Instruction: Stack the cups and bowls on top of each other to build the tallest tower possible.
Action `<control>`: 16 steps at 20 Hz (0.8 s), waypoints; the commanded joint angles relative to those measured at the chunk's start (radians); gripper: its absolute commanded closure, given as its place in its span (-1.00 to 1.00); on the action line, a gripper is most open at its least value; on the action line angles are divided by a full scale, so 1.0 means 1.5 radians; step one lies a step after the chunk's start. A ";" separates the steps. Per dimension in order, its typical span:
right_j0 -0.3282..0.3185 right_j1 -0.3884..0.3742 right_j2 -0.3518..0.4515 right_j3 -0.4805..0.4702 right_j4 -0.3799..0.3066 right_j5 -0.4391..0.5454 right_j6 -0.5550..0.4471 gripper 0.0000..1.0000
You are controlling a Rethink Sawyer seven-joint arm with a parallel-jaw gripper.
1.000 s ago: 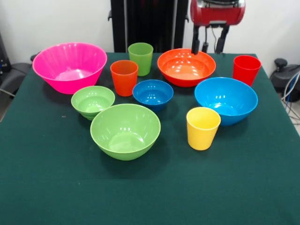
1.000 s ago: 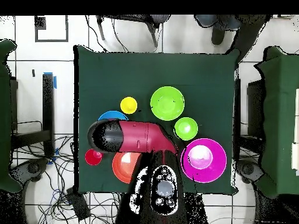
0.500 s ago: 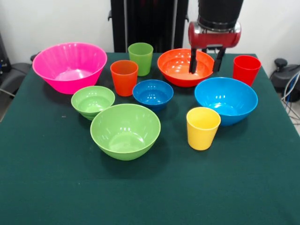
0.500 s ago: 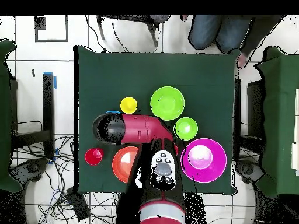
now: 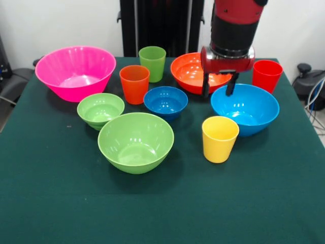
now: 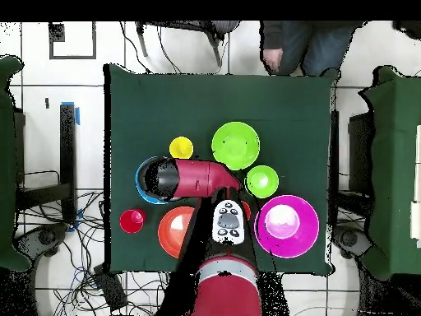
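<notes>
Now nothing is stacked yet; every cup and bowl is sitting apart on the green worktop (image 5: 61, 203). Nearest are the big green bowl (image 5: 135, 142) and the yellow cup (image 5: 219, 138). Behind them the jaws (image 5: 219, 85) are hanging wide and empty over the left rim of the blue bowl (image 5: 245, 109), just in front of the orange bowl (image 5: 195, 71). I think the first pick is starting. Next, the jaws need to drop around that rim and close.
</notes>
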 commanded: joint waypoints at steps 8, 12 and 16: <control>-0.017 0.130 0.063 -0.085 -0.024 -0.044 0.031 -1.00; -0.025 0.141 0.074 -0.080 -0.028 -0.054 0.022 -1.00; -0.033 0.158 0.084 -0.091 -0.028 -0.058 0.016 -1.00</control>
